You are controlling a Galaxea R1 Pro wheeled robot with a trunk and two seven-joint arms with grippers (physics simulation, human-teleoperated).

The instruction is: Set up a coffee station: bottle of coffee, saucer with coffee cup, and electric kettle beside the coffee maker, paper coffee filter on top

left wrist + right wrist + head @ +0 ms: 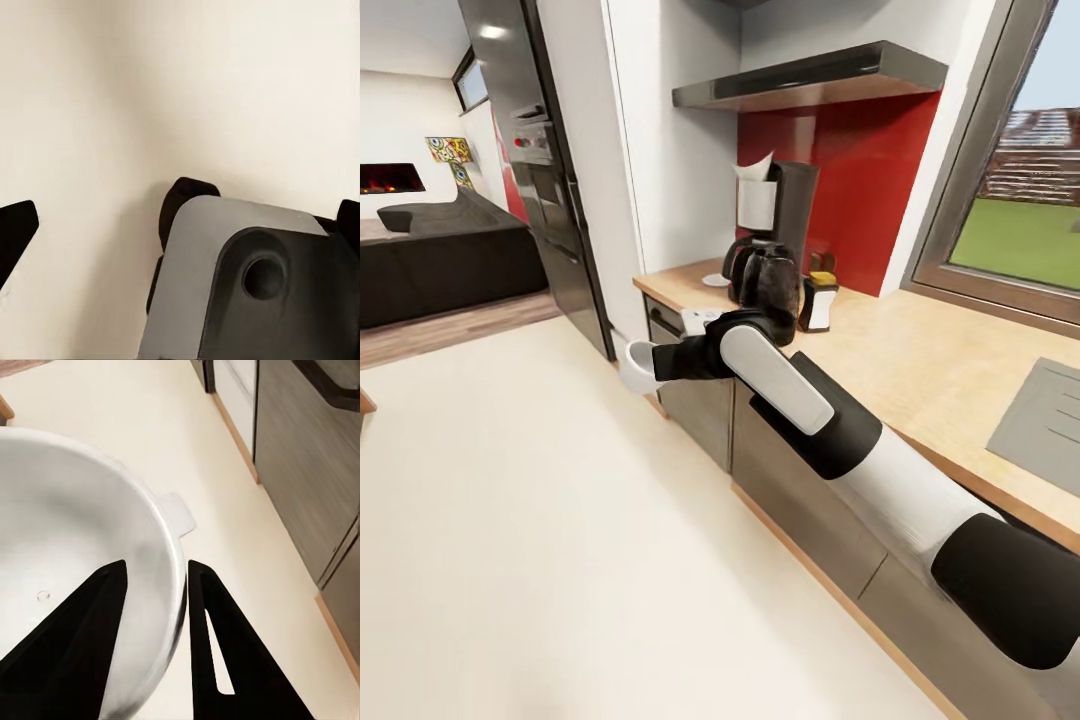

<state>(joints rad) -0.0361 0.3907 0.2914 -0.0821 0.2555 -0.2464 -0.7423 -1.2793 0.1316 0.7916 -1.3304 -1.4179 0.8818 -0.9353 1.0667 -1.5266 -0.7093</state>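
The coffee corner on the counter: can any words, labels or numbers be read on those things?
None can be read.
Coffee maker: its pale front panel shows no legible lettering.
Bottle of coffee: white label, too small and blurred to read.
Coffee cup, clamped in the right hand: plain white, no print.
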